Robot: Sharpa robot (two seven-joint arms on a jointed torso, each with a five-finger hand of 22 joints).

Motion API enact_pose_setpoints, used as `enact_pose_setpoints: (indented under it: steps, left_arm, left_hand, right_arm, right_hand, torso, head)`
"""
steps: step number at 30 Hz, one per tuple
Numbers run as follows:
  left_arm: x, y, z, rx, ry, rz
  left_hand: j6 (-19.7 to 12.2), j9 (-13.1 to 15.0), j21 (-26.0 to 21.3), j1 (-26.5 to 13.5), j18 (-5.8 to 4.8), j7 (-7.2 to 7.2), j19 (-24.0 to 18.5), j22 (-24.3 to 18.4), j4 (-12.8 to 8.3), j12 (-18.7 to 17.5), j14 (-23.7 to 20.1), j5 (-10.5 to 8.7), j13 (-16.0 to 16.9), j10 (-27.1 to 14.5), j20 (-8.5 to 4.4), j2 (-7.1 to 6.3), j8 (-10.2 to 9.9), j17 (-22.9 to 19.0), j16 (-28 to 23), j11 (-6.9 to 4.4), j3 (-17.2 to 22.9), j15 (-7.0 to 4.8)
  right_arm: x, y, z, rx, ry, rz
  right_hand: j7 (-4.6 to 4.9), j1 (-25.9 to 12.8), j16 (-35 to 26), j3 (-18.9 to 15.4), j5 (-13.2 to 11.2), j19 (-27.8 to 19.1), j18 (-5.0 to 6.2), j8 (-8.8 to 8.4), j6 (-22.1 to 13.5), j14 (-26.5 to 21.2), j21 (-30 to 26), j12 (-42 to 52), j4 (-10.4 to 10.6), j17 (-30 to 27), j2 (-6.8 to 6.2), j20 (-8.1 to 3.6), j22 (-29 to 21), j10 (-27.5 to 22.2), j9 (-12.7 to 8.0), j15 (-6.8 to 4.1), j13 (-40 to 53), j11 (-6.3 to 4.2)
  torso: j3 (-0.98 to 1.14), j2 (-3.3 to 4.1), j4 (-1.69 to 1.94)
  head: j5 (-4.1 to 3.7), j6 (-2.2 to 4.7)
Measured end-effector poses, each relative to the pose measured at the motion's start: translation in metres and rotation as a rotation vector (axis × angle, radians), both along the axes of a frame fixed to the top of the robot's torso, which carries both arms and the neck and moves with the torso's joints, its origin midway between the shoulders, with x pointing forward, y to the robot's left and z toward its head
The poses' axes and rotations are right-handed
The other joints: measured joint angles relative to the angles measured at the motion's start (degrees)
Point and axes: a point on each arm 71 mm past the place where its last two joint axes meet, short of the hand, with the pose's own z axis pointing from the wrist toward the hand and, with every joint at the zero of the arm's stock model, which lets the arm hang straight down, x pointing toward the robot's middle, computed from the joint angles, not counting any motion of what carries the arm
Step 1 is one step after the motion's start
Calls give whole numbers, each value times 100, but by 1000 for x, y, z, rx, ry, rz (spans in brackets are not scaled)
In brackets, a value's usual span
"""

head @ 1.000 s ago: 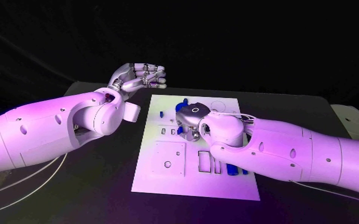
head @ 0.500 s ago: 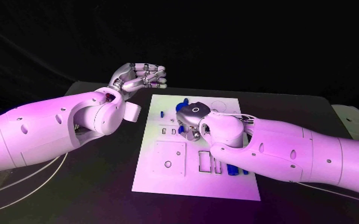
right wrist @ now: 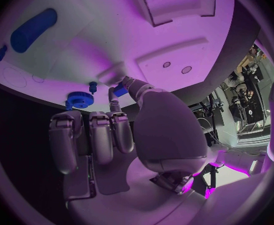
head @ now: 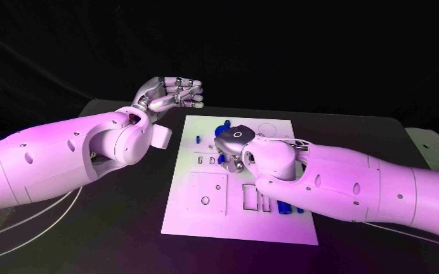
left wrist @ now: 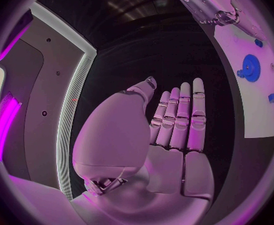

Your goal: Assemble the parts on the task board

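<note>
The white task board (head: 206,217) lies in the middle of the black table. My right hand (head: 234,144) is down over the board's middle. In the right wrist view its thumb and a fingertip pinch a small blue part (right wrist: 119,91) against the board (right wrist: 174,40), beside a blue gear (right wrist: 80,101) and a small blue peg (right wrist: 93,87). A long blue part (right wrist: 33,30) lies farther off. My left hand (head: 172,96) hovers off the board's far left corner. Its palm (left wrist: 168,150) is bare and its fingers are stretched out, holding nothing. The blue gear (left wrist: 249,67) also shows in the left wrist view.
Rectangular recesses (head: 207,193) and slots (head: 250,196) mark the board's near half. More blue parts (head: 285,208) lie by my right forearm. A small blue peg (head: 196,139) stands near the board's left edge. Bare black table (head: 119,223) flanks the board on both sides.
</note>
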Motion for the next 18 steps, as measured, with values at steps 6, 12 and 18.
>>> enact_pose_setpoints:
  steps: [6,12,18]
  left_arm:
    - [0,0,0,0,0,0]
    - [0,0,0,1,1,0]
    - [0,0,0,1,2,0]
  left_hand:
    - [0,0,0,0,0,0,0,0,0,0,0,0,0,0,0,0,0,0,0,0,0,0]
    - [0,0,0,0,0,0,0,-6,0,0,0,0,0,0,0,0,0,7,0,0,0,0]
    - [0,0,0,0,0,0,0,-6,0,0,0,0,0,0,0,0,0,7,0,0,0,0]
  right_arm:
    - [0,1,0,-2,-2,0]
    - [0,1,0,1,-4,0]
    - [-1,1,0,7,-8,1]
  right_hand:
    - [0,0,0,-16,-1,0,0,0,0,0,0,0,16,0,0,0,0,0,0,0,5,0]
    - [-1,-28,0,-16,17,0,0,-1,1,0,0,-24,15,-1,-29,0,2,0,0,0,4,0]
    - [-14,-39,0,-32,17,0,-1,-5,13,0,0,-48,31,-1,-39,0,4,0,-5,0,4,0]
  torso:
    - [0,-1,1]
    - [3,-1,0]
    - [5,-2,-1]
  head:
    - [4,0]
    - [13,1]
    - [21,7]
